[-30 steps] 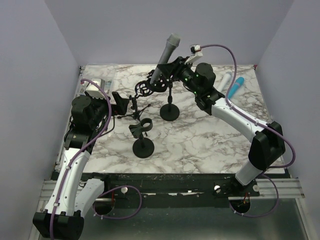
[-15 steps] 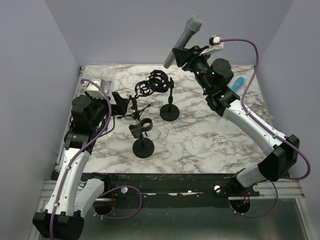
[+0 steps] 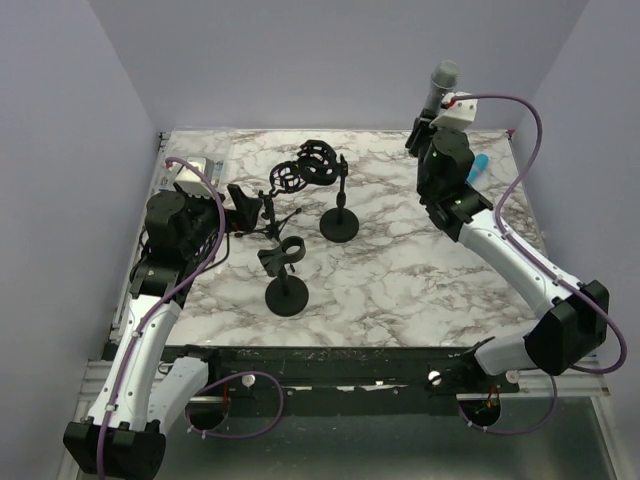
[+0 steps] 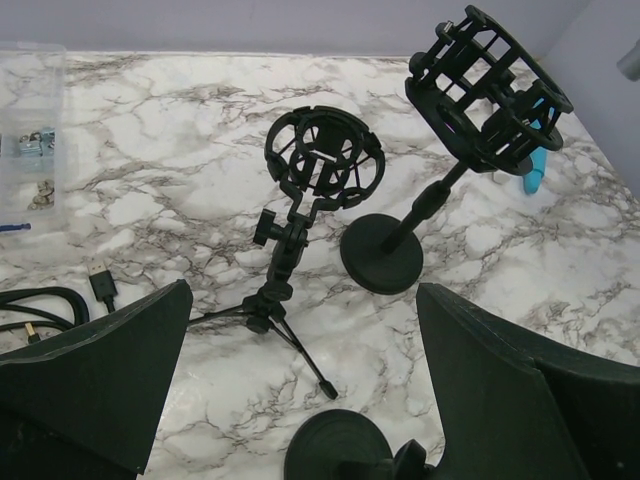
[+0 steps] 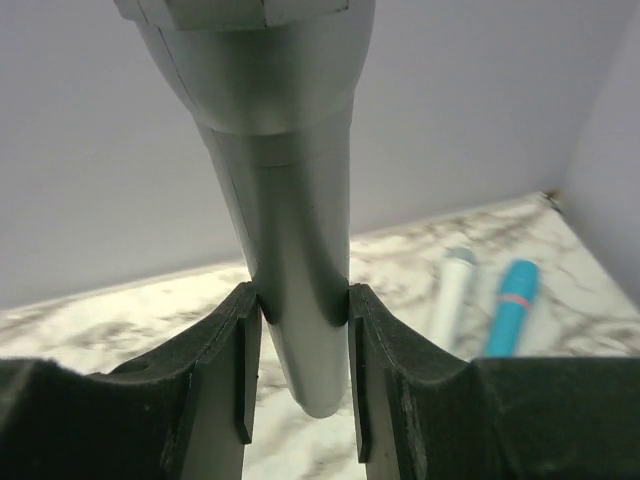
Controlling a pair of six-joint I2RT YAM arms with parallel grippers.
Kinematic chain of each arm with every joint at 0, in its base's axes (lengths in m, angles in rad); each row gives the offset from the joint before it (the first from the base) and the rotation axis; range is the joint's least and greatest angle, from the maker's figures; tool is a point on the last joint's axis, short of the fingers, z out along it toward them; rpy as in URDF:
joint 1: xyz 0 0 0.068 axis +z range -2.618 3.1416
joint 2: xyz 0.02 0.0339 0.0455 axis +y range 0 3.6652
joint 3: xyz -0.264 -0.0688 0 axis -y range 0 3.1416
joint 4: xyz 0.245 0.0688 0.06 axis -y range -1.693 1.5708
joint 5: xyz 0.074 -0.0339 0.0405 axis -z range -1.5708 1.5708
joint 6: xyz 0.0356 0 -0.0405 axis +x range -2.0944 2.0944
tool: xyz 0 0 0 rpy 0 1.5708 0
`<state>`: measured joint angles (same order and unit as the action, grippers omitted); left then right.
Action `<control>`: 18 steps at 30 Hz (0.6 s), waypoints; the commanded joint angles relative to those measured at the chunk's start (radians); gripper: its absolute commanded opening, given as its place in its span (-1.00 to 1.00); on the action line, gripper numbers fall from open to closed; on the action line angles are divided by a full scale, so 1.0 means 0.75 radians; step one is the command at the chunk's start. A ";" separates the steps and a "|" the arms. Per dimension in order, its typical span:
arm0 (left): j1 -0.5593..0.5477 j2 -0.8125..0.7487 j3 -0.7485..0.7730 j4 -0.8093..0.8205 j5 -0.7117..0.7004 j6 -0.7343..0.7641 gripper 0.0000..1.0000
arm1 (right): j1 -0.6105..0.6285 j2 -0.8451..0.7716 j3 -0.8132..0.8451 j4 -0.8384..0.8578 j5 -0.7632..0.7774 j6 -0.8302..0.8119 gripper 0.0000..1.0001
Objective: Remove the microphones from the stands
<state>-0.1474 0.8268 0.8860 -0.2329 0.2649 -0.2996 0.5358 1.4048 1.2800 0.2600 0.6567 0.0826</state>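
My right gripper is shut on the grey microphone and holds it upright, high above the table's back right. In the right wrist view the microphone's grey handle sits clamped between the two pads. The black round-base stand with its empty shock-mount cage stands mid-table; it also shows in the left wrist view. My left gripper is open and empty at the left, its jaws wide apart, facing a small tripod stand.
A third black stand with a clip stands in front. A blue microphone and a white one lie at the back right. A clear box of small parts and cables lie at the left.
My right gripper has carried the grey microphone further right and away from the shock-mount stand, turning it upright. The left arm has barely moved.
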 commanded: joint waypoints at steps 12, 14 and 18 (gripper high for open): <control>-0.167 0.014 0.028 -0.015 -0.032 0.036 0.97 | -0.612 0.295 0.084 -0.810 -0.208 0.502 -0.99; -0.183 0.005 0.030 -0.021 -0.043 0.041 0.97 | -0.688 0.320 0.058 -0.820 -0.264 0.529 -0.99; -0.214 0.000 0.030 -0.024 -0.054 0.048 0.97 | -0.832 0.372 0.013 -0.823 -0.395 0.563 -0.99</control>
<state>-0.2863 0.8417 0.8860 -0.2348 0.2539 -0.2825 -0.0017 1.6558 1.3148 -0.3145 0.4763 0.4400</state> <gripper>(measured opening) 0.980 0.407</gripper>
